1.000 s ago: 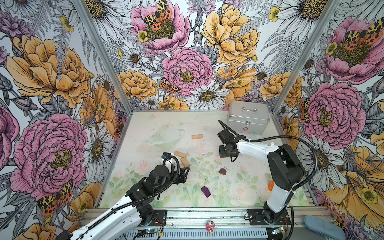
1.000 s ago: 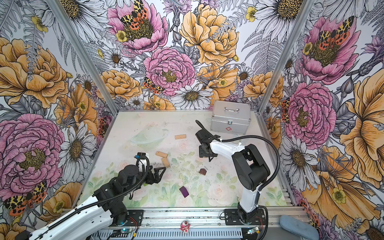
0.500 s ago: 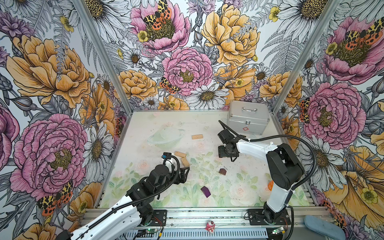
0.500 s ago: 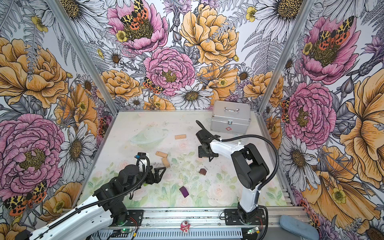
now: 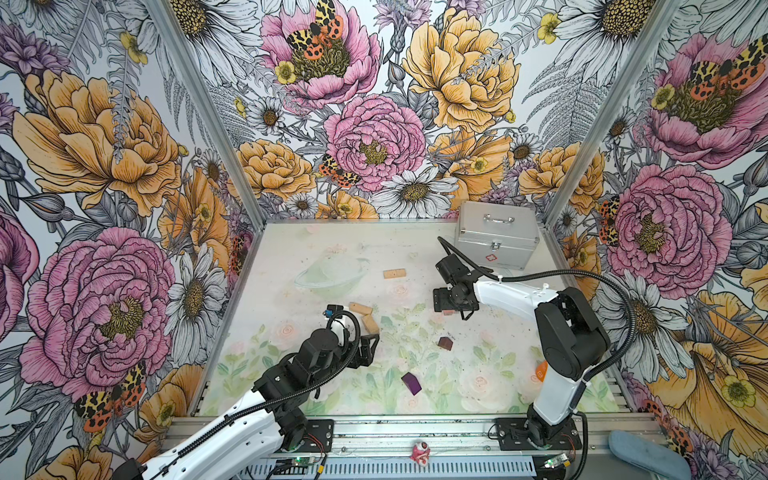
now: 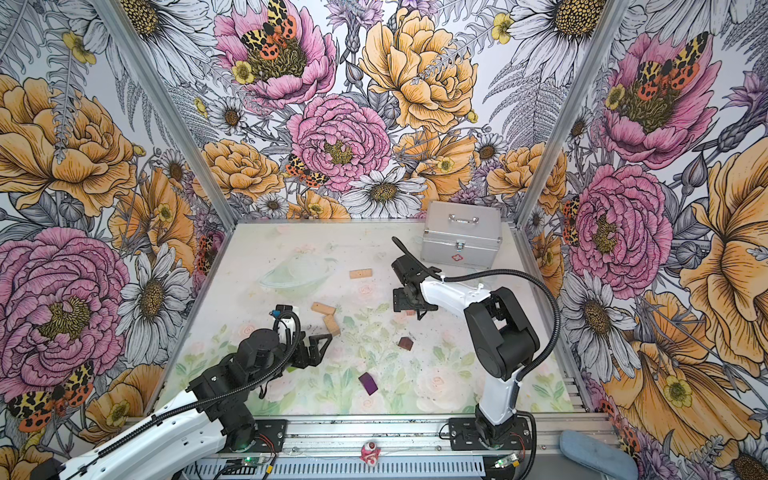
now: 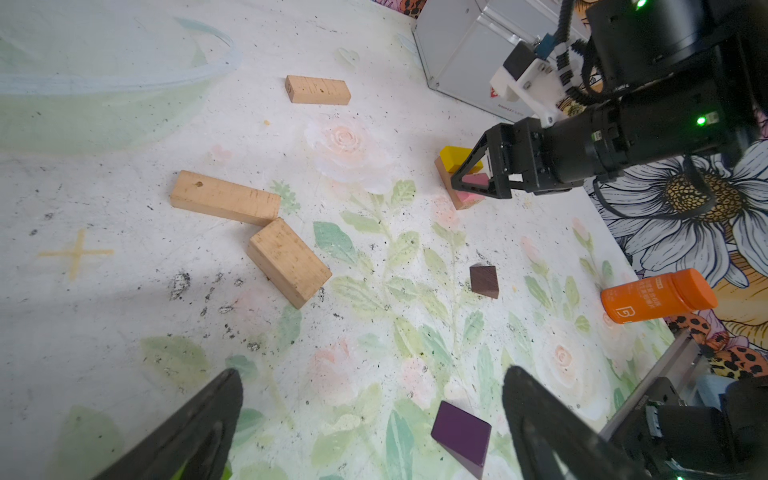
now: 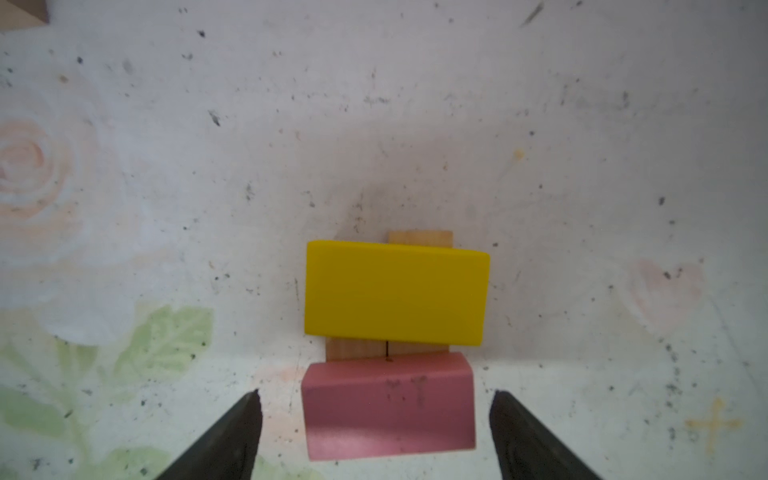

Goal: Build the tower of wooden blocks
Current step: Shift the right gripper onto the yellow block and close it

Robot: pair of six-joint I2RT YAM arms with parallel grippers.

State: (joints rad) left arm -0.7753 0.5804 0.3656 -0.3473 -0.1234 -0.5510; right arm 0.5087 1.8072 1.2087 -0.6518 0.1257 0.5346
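Pink block (image 8: 388, 409) lies untouched between spread jaws of the right end effector (image 8: 374, 395); left end effector (image 7: 372, 372) gapes empty.

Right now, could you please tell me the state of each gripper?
Left gripper: open, holding nothing.
Right gripper: open around the pink block, not gripping it.

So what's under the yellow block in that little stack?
Plain tan blocks: the yellow block lies across them, beside the pink block. Only parts of them show in the right wrist view; the rest is covered.
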